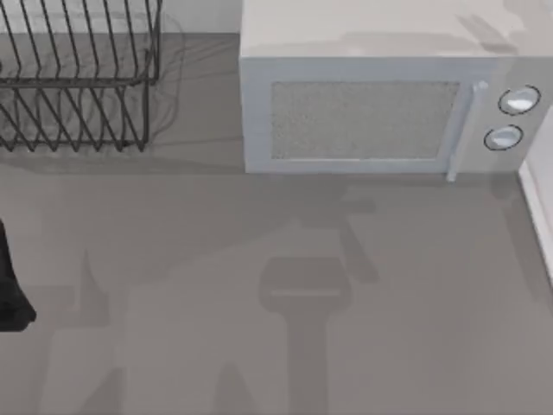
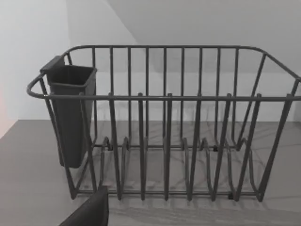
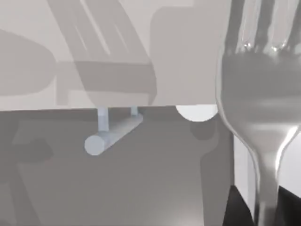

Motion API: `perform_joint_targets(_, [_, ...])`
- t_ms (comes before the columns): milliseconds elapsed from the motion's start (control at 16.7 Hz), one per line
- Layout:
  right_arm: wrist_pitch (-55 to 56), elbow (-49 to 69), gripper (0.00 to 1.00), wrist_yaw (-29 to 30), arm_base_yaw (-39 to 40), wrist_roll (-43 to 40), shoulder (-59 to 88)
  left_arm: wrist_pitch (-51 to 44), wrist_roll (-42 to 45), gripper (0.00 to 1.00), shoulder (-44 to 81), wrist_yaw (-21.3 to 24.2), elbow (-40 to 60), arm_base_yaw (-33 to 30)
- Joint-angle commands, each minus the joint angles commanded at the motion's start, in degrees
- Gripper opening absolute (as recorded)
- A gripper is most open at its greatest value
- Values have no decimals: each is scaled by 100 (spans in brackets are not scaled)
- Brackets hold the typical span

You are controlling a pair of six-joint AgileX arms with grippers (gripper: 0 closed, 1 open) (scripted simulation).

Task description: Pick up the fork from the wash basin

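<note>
The fork [image 3: 261, 108], close to the right wrist camera, looks stiff, light and slippery, held by its handle in the right hand [image 3: 263, 207].

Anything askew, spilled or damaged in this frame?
Nothing stands out. The dark wire dish rack and pale grey microwave stand upright on the grey counter; the silvery metal fork looms close before the right wrist camera.
</note>
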Motion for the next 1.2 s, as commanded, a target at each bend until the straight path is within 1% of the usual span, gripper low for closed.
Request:
perform_joint_targets(360, [-23,-2019,0,65,2099,1918,-1435,0,0,100,0,0,0,0])
perform_joint_targets(540, [0,-2987,0,205,3042,2753,-1791,0,0,100,0,0,0,0])
perform_joint_targets(660, [17,-3460,0,300,3519,3164,-1865,0,0,100,0,0,0,0])
perform_joint_targets(840, [36,-3783,0,380,3847,3456,-1846,0,0,100,0,0,0,0])
perform_joint_targets(1200, [125,-3860,0,364,3825,3455,-1824,0,0,100,0,0,0,0])
